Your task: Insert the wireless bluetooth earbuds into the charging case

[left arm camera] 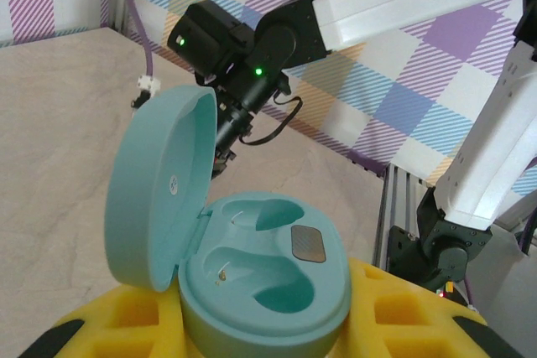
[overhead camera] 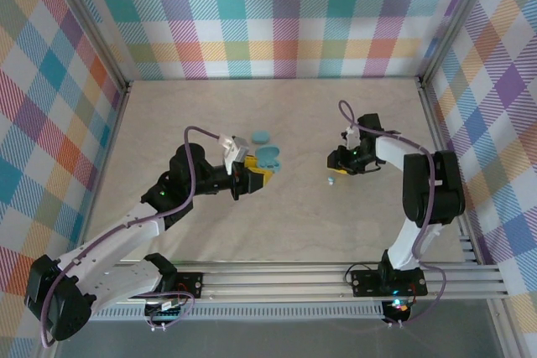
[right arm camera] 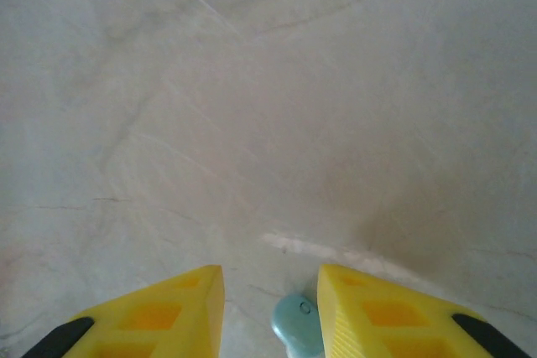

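Observation:
My left gripper is shut on the light blue charging case, with yellow fingers on either side of its base. The lid stands open to the left and both sockets are empty. From above, that case is left of the table's centre. My right gripper is low over the table with its jaws apart. One tiny pale blue earbud lies between them, against the right finger and apart from the left finger. From above, an earbud lies just by the right gripper.
A second light blue oval case lies shut on the table just beyond the held one. Plaid walls and a metal frame ring the beige tabletop. The right arm reaches low across the table beyond the open case.

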Controlling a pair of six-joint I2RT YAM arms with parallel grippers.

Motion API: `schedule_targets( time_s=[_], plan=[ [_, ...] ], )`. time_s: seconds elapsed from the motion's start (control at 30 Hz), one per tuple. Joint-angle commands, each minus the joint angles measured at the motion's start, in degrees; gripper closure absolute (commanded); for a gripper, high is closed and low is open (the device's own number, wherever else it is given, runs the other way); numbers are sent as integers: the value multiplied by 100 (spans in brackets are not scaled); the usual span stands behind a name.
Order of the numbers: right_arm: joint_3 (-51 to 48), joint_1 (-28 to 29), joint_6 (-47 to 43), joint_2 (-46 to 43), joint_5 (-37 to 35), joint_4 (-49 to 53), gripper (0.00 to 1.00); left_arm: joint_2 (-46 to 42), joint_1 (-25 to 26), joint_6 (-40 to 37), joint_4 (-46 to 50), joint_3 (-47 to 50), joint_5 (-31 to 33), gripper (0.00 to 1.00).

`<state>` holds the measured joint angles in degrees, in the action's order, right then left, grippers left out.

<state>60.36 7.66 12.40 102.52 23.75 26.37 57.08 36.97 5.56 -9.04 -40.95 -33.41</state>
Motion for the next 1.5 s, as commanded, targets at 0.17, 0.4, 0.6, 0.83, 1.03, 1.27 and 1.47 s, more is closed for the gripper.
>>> schedule_targets(
  time_s=[0.17, 0.4, 0.6, 0.83, 1.03, 1.27, 1.47],
  plan=[
    [74, 267, -206, 223, -190, 111, 64, -27, -23, 42, -160, 28, -52, 100],
    [-199, 450, 2, 61, -72, 152, 65, -76, -23, 24, -89, 28, -17, 100],
    [-248, 552, 230, -141, -158, 356, 65, -109, -23, 33, -89, 25, -9, 100],
    [-251, 587, 324, -306, -254, 576, 65, -224, -24, 50, -20, 43, 17, 100],
    [-288, 587, 298, -297, -397, 735, 62, -328, -24, 41, 0, 87, 54, 100],
    [-338, 587, 321, -231, -252, 777, 62, -313, -23, 24, 23, 43, 36, 100],
    [-434, 587, 367, -375, -144, 856, 62, -255, -23, 32, -16, 7, 23, 100]
  ],
)
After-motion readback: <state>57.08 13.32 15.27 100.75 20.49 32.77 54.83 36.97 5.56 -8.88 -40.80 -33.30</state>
